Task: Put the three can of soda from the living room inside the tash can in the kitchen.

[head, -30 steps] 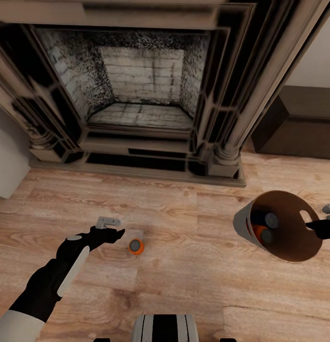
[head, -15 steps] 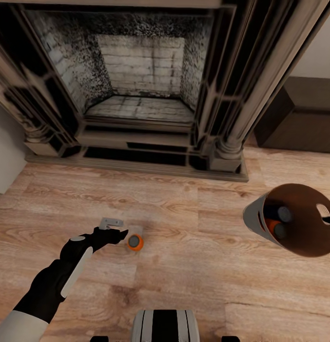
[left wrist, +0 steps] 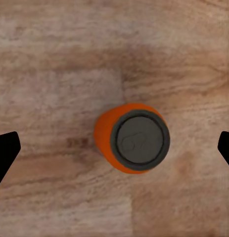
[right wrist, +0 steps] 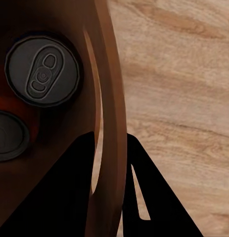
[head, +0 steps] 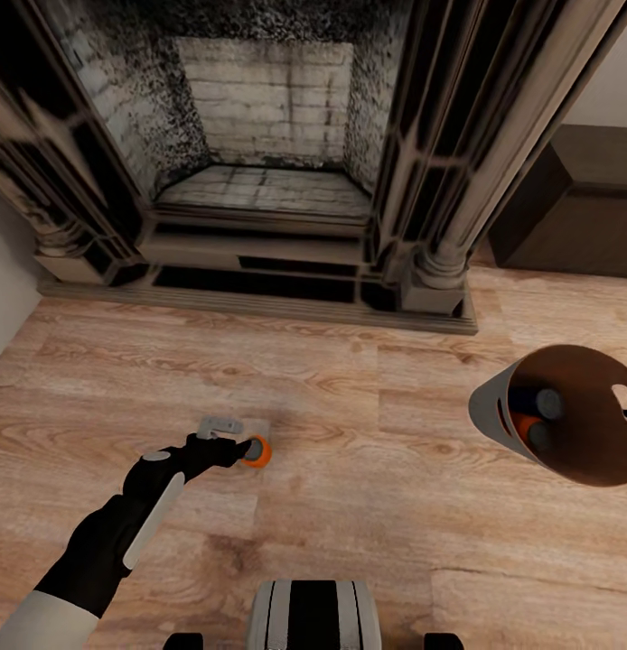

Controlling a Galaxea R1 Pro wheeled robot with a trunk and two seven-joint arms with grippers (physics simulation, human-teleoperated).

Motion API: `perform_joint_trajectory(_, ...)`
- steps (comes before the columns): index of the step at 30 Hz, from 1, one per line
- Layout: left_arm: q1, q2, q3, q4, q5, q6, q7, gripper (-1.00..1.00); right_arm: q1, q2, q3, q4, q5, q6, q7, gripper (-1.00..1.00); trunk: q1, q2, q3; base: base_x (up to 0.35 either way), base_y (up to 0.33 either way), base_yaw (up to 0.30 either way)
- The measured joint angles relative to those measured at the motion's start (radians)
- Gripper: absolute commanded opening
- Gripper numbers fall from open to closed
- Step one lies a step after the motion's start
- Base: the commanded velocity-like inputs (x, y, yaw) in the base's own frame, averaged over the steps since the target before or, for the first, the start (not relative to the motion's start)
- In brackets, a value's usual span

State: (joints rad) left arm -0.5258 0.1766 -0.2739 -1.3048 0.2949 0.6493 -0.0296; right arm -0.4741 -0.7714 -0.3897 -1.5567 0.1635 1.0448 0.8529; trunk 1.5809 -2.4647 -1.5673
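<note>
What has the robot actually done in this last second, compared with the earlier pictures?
The left gripper has closed in on the orange soda can standing on the wood floor. Its open fingers now straddle the can without gripping it. The camera also shifted, so the fireplace looks nearer. The right gripper keeps pinching the rim of the trash can, with two cans inside.

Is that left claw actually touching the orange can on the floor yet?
Apart. In the left wrist view, floor shows between the orange can and both fingertips.
</note>
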Motion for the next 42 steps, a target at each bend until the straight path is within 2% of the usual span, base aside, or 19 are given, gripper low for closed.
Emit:
perform_joint_trajectory(5, 0.000, -0.006, -0.013, 0.015, 0.000, -0.003, 0.000, 1.00, 0.000, -0.009, 0.000, 0.000, 0.004, -0.002, 0.000, -1.00, 0.019, -0.035, -0.023, 0.000, 0.000, 0.000)
perform_joint_trajectory(13, -0.001, -0.015, -0.020, 0.022, -0.002, -0.006, 0.002, 1.00, 0.000, -0.014, 0.000, 0.000, 0.002, -0.001, 0.000, -1.00, 0.023, -0.037, -0.066, 0.000, 0.000, 0.000)
perform_joint_trajectory(21, 0.001, -0.017, -0.021, 0.021, 0.001, -0.008, 0.003, 1.00, 0.002, -0.012, 0.001, 0.000, 0.006, -0.001, 0.000, -1.00, 0.023, -0.037, -0.078, 0.008, 0.000, 0.000)
perform_joint_trajectory(30, 0.003, -0.017, -0.021, 0.021, 0.001, -0.008, 0.002, 1.00, 0.004, -0.012, 0.001, 0.000, 0.010, -0.001, 0.000, -1.00, 0.023, -0.037, -0.089, 0.157, 0.000, 0.000)
perform_joint_trajectory(42, 0.004, -0.018, -0.027, 0.020, 0.001, -0.040, 0.004, 1.00, 0.004, -0.012, 0.009, 0.000, 0.012, -0.001, -0.002, -1.00, 0.023, -0.037, -0.091, 0.023, 0.000, 0.000)
